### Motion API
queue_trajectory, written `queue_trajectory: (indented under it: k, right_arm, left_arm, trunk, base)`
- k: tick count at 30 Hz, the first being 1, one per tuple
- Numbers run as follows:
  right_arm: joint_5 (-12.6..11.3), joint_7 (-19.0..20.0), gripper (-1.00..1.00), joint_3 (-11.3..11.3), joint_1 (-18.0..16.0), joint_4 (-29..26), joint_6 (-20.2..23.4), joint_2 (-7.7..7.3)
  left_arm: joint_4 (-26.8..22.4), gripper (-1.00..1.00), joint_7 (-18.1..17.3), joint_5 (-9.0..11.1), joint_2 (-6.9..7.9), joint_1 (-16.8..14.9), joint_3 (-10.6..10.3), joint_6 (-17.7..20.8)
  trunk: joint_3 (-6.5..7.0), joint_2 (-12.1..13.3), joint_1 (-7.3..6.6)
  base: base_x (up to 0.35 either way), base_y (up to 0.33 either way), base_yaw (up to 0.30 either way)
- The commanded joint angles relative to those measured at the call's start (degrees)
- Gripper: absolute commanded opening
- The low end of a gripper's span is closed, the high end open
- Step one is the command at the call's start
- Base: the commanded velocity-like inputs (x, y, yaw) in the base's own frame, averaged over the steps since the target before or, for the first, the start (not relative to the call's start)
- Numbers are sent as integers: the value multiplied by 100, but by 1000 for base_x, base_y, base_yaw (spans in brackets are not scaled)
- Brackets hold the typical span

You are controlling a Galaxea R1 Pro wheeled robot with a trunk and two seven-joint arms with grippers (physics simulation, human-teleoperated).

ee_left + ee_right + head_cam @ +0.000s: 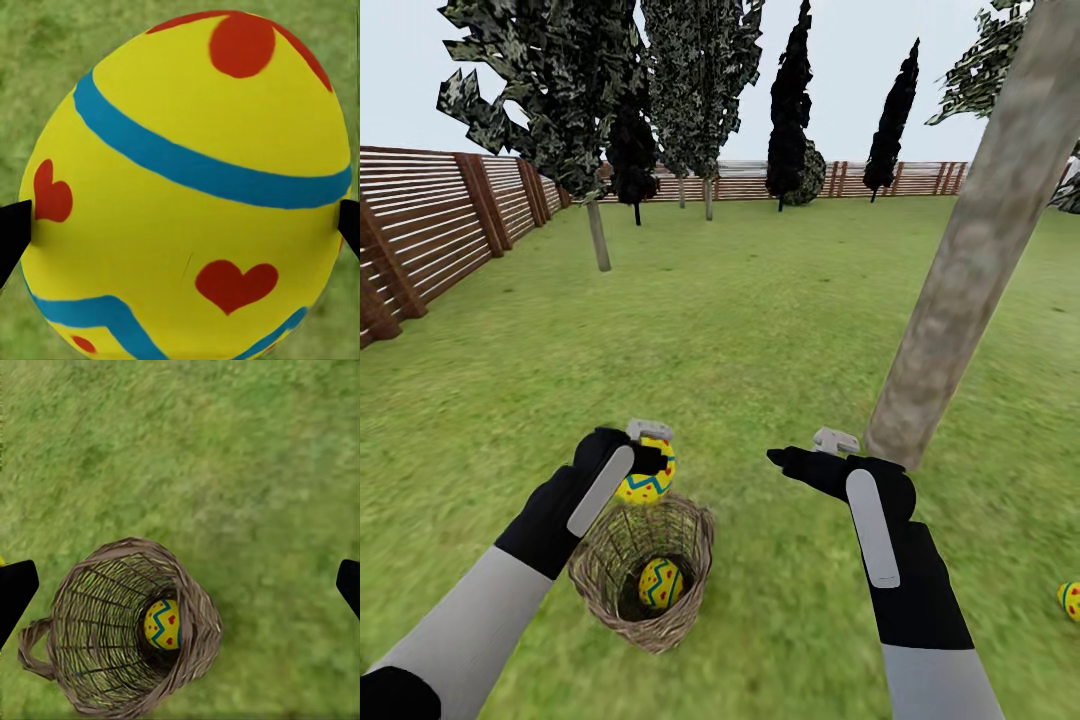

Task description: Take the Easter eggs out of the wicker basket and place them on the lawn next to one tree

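Observation:
My left gripper (647,457) is shut on a yellow Easter egg (648,480) with blue bands and red hearts, held just above the wicker basket (610,545). Seen from the left wrist, that egg (187,187) sits between the black fingertips (11,232). A second egg (660,584) lies inside the basket, and the right wrist view looks down on the egg (163,624) in the basket (90,622). A third egg (1070,600) lies on the lawn (760,330) at the far right. My right gripper (800,455) hangs open and empty over the grass, close to the thick tree trunk (960,270).
A brown slat fence (430,220) runs along the left and the back. Dark narrow trees (790,110) and a thin-trunked leafy tree (598,235) stand farther off. Open grass lies between the basket and the trunk.

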Motion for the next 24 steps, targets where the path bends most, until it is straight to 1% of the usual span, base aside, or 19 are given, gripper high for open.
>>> queue_trajectory:
  k: [1,4,6,24]
  right_arm:
    - [-59,-53,100,-5,-5,-5,20,5]
    - [-62,-53,100,-7,-4,-5,20,5]
    - [-64,-53,100,-5,-1,-5,20,5]
    - [-68,-53,100,2,12,56,20,12]
  left_arm:
    - [-235,-100,118,53,6,81,-16,11]
    - [-592,-100,168,43,6,223,-16,11]
    - [-687,-100,180,40,6,258,-16,11]
    - [-732,-100,187,29,0,275,-30,11]
  trunk:
    - [13,39,-23]
    - [70,159,-89]
    - [110,239,-133]
    - [499,961,-528]
  base:
    - [0,0,0]
    - [0,0,-91]
    - [0,0,-232]
    - [0,0,-270]
